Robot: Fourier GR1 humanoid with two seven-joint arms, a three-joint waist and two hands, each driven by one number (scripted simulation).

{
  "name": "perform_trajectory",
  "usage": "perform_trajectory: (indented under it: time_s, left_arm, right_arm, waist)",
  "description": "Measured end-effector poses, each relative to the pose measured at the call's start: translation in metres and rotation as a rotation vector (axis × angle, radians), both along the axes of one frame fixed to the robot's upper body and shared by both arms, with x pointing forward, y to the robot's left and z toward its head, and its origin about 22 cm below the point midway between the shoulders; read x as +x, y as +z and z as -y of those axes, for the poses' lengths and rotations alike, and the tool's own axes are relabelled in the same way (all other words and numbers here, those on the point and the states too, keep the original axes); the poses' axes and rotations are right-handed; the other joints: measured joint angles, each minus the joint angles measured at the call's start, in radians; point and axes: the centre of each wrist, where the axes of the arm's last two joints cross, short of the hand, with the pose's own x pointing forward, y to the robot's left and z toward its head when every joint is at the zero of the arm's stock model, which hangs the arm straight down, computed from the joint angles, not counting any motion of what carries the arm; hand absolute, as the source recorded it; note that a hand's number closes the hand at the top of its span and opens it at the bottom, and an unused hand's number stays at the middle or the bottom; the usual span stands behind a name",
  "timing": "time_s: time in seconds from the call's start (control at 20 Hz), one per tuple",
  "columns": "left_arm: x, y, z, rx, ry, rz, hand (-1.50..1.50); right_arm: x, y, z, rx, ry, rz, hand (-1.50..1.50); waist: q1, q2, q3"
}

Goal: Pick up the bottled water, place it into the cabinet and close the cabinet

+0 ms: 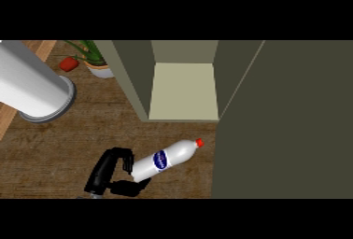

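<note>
The bottled water (169, 158) is white with a blue label and a red cap (199, 142). It lies tilted over the wooden counter, cap pointing up-right toward the cabinet. My left hand (109, 171) comes in from the lower edge and curls round the bottle's base, fingers on its far side and thumb below. The cabinet (184, 91) stands open just beyond the bottle, showing a pale shelf inside. Its dark door (289, 121) is swung out and fills the right side. My right hand does not show.
A large white cylinder (31, 84) juts in at the upper left. A potted plant (100, 69) and a small red object (68, 64) sit at the back left beside the cabinet wall. Wooden counter (62, 144) spreads left of the hand.
</note>
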Motion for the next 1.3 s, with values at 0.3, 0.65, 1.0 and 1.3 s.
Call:
perform_trajectory:
  time_s: [0.3,0.65,1.0,1.3]
  left_arm:
    - [-0.008,-0.02,0.0,-0.357,0.075,0.093,1.5]
    - [0.01,-0.022,0.02,-0.542,0.03,0.124,1.5]
    - [0.042,0.009,0.066,-0.583,0.022,0.128,1.5]
    - [0.07,0.039,0.099,-0.577,0.031,0.105,1.5]
  right_arm:
    - [-0.003,0.0,0.003,-0.015,0.012,-0.004,-1.5]
    - [-0.008,0.002,0.002,-0.013,0.02,-0.025,-1.5]
    - [-0.008,0.001,0.005,-0.028,0.019,-0.015,-1.5]
    - [-0.008,0.001,0.011,-0.056,0.015,0.003,-1.5]
  waist:
    - [-0.017,0.002,0.004]
    - [-0.024,0.0,0.009]
    - [-0.027,0.0,0.011]
    - [-0.033,0.001,0.011]
